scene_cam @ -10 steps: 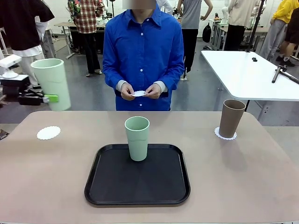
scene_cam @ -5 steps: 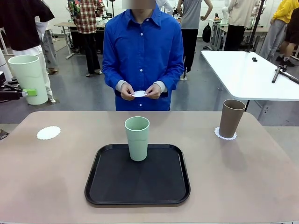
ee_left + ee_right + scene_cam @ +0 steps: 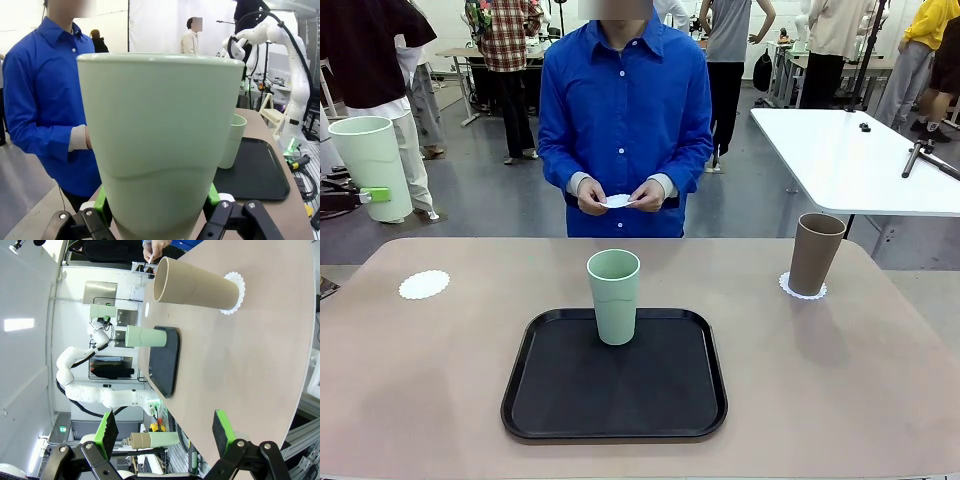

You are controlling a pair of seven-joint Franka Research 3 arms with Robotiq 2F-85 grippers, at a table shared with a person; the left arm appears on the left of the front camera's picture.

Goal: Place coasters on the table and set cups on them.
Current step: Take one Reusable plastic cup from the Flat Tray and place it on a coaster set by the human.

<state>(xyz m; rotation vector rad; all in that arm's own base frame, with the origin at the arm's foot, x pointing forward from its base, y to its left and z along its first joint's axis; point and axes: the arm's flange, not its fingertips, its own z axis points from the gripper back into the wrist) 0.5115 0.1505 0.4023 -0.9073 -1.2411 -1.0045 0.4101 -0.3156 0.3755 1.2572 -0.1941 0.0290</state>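
Left gripper [image 3: 372,195], pinching a mint cup [image 3: 370,165], has swung out far left, raised off the table [image 3: 840,380], prob. en route to the bare coaster [image 3: 424,284]; right gripper [image 3: 165,427] spread, empty. 2nd cup [image 3: 614,295] waits on tray [image 3: 620,415]; brown cup [image 3: 815,252] sits on its coaster [image 3: 790,288]; person's hands [image 3: 620,193] hold 3rd coaster [image 3: 618,201], likely for 2nd cup.

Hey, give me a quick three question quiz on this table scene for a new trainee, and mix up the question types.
1. What does the brown cup stand on? A) a coaster B) a book C) a plate
2. True or false: the left fingers hold a green cup off the table.
3. How many coasters lie on the table?
Key: 1 A. 2 True. 3 Two: the one under the brown cup and a bare coaster near the left end.
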